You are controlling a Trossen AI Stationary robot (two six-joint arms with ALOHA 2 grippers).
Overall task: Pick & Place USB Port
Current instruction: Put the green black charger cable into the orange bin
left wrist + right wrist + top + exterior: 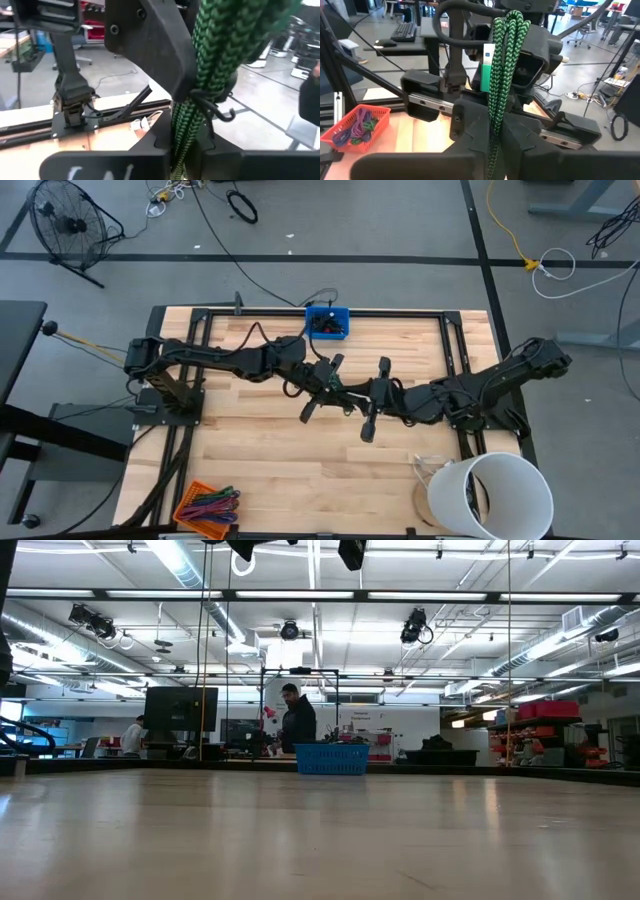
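A green braided USB cable point(501, 70), coiled into a long bundle with a green plug and a black tie point(212, 107), hangs high over the table's middle between my two arms. My left gripper point(335, 388) comes from the left and my right gripper point(362, 395) from the right. They meet tip to tip, each shut on the bundle point(200, 100). In the high view the cable is mostly hidden between the dark fingers. My left gripper pinches the bundle's several strands point(181, 145) between its two fingers, coming level from the table's left. The fingers lie across the bundle, which is lifted clear of the table. My right gripper pinches the same bundle point(495, 132) between its two fingers, coming nearly level from the table's right. The bundle stands upright above the fingers, with its looped end point(512, 20) on top.
A blue bin point(327, 323) stands at the table's far edge. An orange basket point(208, 507) with coloured cables sits at the near left, and a white bucket point(490, 495) at the near right. People point(298, 720) stand in the room beyond.
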